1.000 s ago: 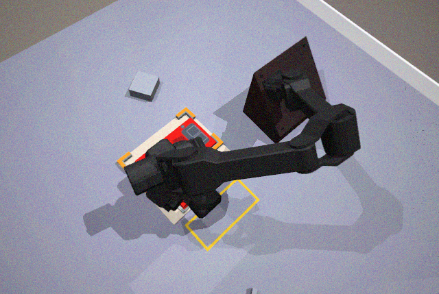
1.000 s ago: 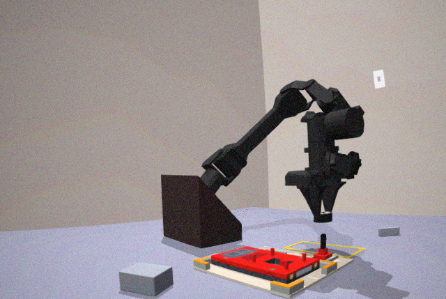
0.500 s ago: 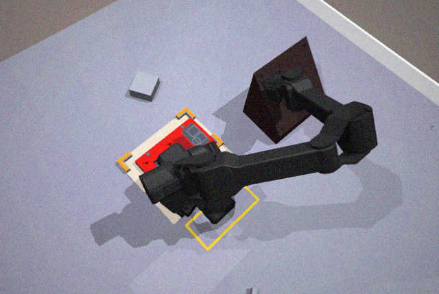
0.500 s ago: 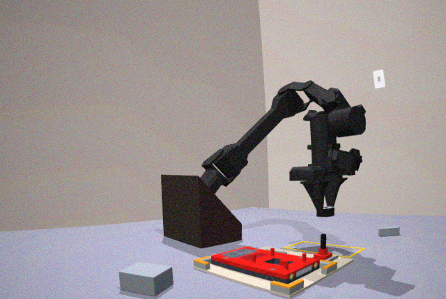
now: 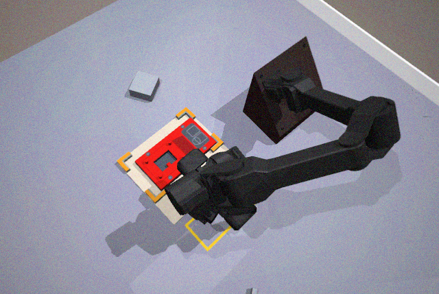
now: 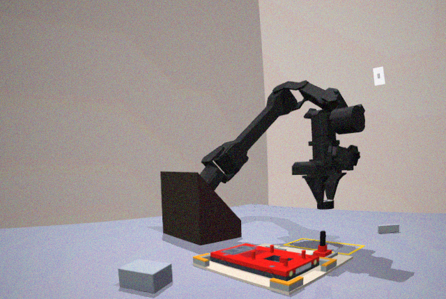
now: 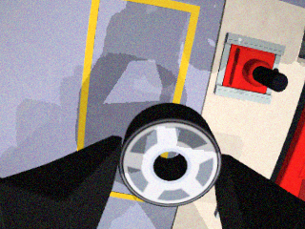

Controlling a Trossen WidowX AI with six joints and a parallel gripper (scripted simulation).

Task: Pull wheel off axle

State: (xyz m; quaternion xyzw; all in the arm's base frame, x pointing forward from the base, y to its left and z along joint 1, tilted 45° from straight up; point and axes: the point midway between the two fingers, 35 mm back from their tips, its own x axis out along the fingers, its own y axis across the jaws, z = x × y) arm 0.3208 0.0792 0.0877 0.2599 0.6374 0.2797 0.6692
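Note:
My gripper [image 6: 325,203] [image 7: 169,156] is shut on the wheel [image 6: 325,205] [image 7: 138,164], a black tyre with a silver spoked hub. The wheel is off the axle and held level, well above the table. The black upright axle [image 6: 323,238] [image 7: 270,77] stands bare on its red block [image 6: 322,249] [image 7: 238,69]. The yellow outline of the marked area [image 5: 196,236] [image 6: 348,253] [image 7: 89,76] lies beside the board. In the wrist view the wheel overlaps the lower right part of the outline. In the top view the arm hides the wheel and the axle.
The cream board [image 5: 172,215] [image 6: 244,274] carries a red chassis part [image 5: 152,163] [image 6: 244,260] with short pegs, between orange-topped corner brackets [image 5: 154,197] [image 6: 286,283]. A grey block [image 5: 143,84] [image 6: 143,274] lies apart from the board. A second grey block [image 5: 251,290] [image 6: 388,228] lies farther off.

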